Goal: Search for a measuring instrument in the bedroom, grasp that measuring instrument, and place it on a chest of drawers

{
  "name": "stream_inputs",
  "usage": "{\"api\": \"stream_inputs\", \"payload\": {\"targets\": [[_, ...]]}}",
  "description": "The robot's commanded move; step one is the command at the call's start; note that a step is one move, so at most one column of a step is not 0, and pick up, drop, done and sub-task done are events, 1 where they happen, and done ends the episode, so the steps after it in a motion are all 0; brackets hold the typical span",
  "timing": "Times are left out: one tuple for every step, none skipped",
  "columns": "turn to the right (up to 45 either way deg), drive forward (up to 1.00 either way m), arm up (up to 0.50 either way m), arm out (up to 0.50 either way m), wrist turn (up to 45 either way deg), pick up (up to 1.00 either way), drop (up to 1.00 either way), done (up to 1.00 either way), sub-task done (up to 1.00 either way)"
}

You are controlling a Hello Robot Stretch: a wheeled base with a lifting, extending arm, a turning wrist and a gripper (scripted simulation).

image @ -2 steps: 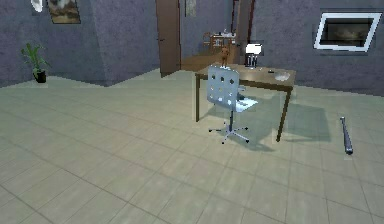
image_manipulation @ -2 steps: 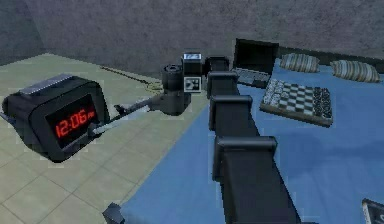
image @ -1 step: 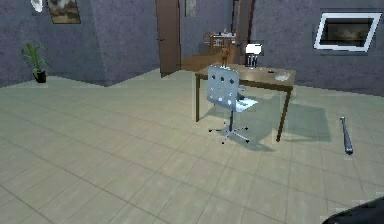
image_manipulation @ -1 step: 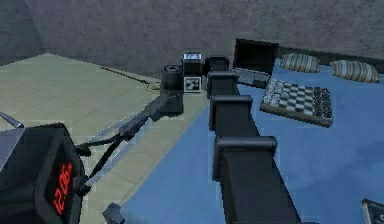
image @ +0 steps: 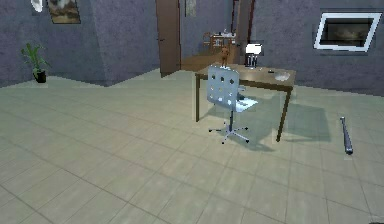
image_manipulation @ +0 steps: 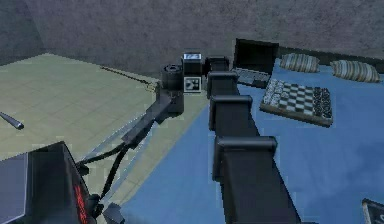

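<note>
The task looks to be at its first step, the search. A bed [image_manipulation: 340, 160] with a blue cover lies along the arm side view's right, so this is likely the bedroom. The arm [image_manipulation: 245, 150] reaches out over the bed's edge. The claw [image_manipulation: 112, 150] points toward that view's left, near the line where floor meets bed. Its far end is hard to make out, so I cannot tell whether it holds anything, nor what state its fingers are in. On the bed lie a laptop [image_manipulation: 255, 55], a chessboard [image_manipulation: 300, 98] and two pillows [image_manipulation: 300, 62]; none of these is a measuring tool.

Where the measuring instrument is I cannot tell, and so nothing can be said of its shape or colour. The likeliest place, in my judgement, is the bench [image: 262, 80] ahead, behind the white chair [image: 225, 95]. A small white-and-dark thing [image: 253, 52] stands at the bench's far edge and a flat pale thing [image: 275, 74] lies near it, both too small to name. A bat [image: 345, 135] lies on the floor at the forward view's right.

Left to do, as I judge it: find the instrument, grasp it, then find a chest of drawers and set it there. A brown piece of furniture [image: 222, 42] beyond the bench is too unclear to call one.
</note>
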Motion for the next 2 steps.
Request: {"api": "stream_inputs", "payload": {"targets": [[0.0,0.0,0.0,-0.24,0.0,0.0,0.0,0.0,0.0],[-45.0,0.0,0.0,0.0,0.0,0.0,0.0,0.0,0.0]]}}
